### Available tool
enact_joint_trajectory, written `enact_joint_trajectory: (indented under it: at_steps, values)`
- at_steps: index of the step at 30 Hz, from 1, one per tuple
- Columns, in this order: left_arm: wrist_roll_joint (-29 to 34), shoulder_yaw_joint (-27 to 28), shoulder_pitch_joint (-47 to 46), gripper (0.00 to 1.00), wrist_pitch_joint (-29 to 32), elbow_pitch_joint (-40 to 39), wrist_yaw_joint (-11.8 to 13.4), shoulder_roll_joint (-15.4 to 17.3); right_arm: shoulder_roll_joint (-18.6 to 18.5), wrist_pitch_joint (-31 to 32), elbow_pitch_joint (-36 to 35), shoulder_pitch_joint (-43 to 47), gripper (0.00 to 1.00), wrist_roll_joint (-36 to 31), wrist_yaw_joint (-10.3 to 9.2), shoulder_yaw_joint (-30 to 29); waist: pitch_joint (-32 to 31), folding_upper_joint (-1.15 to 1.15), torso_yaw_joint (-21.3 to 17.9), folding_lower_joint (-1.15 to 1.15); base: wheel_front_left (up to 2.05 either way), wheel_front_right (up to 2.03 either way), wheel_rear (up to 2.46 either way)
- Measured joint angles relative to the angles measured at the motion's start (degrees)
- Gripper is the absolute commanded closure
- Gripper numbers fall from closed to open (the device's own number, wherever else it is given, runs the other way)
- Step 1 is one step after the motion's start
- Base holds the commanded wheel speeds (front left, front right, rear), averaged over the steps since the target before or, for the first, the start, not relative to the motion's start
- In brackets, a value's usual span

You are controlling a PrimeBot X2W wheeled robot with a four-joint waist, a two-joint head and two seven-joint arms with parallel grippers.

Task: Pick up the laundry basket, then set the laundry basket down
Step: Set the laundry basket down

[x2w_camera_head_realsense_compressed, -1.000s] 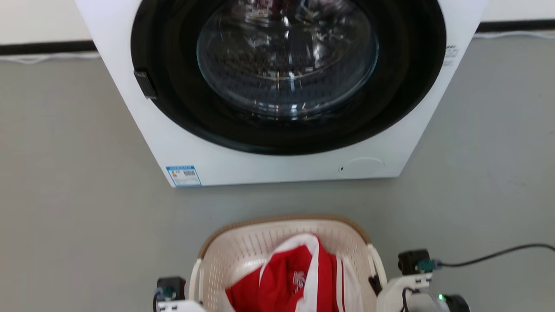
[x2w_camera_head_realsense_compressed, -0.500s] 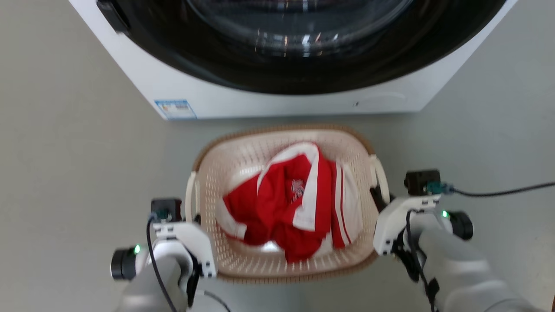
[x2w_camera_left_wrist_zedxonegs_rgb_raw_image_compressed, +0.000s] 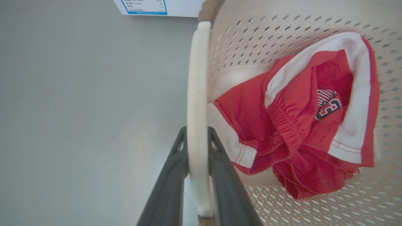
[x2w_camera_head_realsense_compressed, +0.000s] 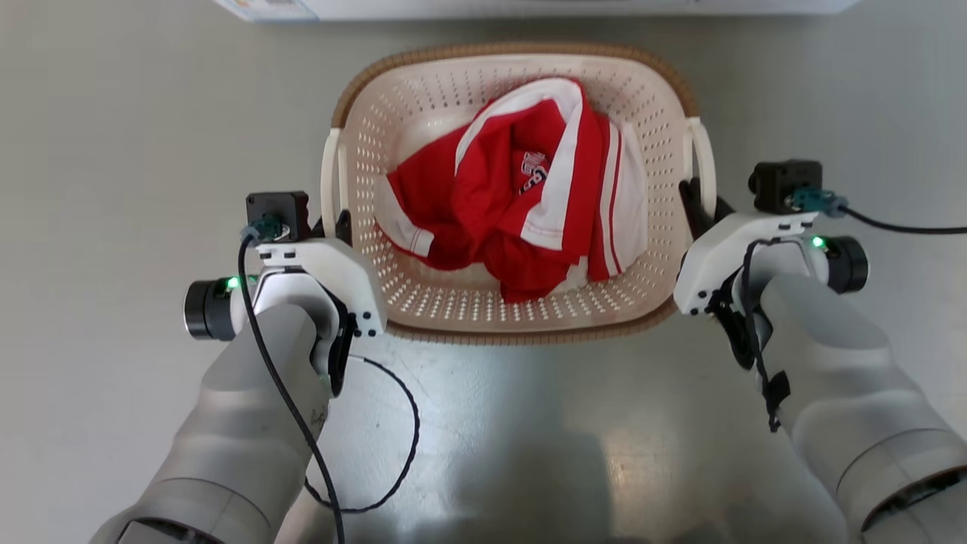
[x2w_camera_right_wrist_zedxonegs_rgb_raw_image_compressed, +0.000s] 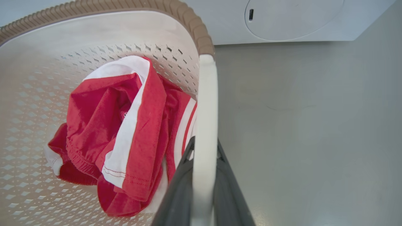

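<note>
clearly we are at the carrying step: left tool (x2w_camera_left_wrist_zedxonegs_rgb_raw_image_compressed: 198, 135) and right tool (x2w_camera_right_wrist_zedxonegs_rgb_raw_image_compressed: 204, 142) each pinch a handle (x2w_camera_left_wrist_zedxonegs_rgb_raw_image_compressed: 196, 78) of the laundry basket (x2w_camera_head_realsense_compressed: 514, 50), near the washing machine (x2w_camera_head_realsense_compressed: 529, 7); next, we judge, both arms must lower the basket and let go.

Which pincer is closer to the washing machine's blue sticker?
Left. The left pincer clamps the laundry basket by its left handle, on the same side as the blue sticker; the right pincer clamps the right handle, across the basket.
</note>
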Motion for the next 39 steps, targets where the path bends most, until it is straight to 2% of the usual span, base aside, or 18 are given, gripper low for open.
enact_joint_trajectory:
  at_steps: [4, 10, 24, 35, 38, 39]
  values:
    - [0.55, 0.3, -0.94, 1.0, 0.0, -0.91, 0.26, -0.1, -0.18, -0.02, 0.03, -1.37, 1.0, -2.72, 0.0, -2.88, 2.39, 0.0, 0.48, 0.0, 0.0, 0.0, 0.0]
    - [2.61, 1.37, -2.35, 1.0, -0.01, -2.69, 0.86, 0.1, -0.34, -0.59, 0.02, -3.11, 1.0, -4.31, 0.0, -4.1, 4.37, 0.0, 0.95, 0.0, 0.0, 0.0, 0.0]
    - [6.46, 3.58, -4.41, 1.0, -0.26, -3.86, 1.34, 0.4, -0.49, -1.34, 0.01, -5.55, 1.0, -4.66, 0.0, -3.12, 7.49, 0.0, 0.92, 0.0, 0.0, 0.0, 0.0]
    - [6.95, 4.55, -4.46, 1.0, -0.43, -2.58, 1.19, 0.04, -0.52, -1.59, -0.03, -6.27, 1.0, -4.68, 0.0, -2.79, 7.89, 0.0, 0.81, 0.0, 0.0, 0.0, 0.0]
    - [6.98, 4.99, -4.48, 1.0, -0.43, -2.42, 1.19, -0.04, -0.53, -1.6, -0.07, -6.3, 0.92, -4.67, 0.0, -2.79, 7.94, 0.0, 0.83, 0.0, 0.0, 0.0, 0.0]
    - [7.05, 5.09, -4.48, 0.96, -0.43, -2.38, 1.2, -0.08, -0.53, -1.7, -0.07, -6.3, 0.86, -4.66, 0.0, -2.79, 7.96, 0.0, 0.84, 0.0, 0.0, 0.0, 0.0]
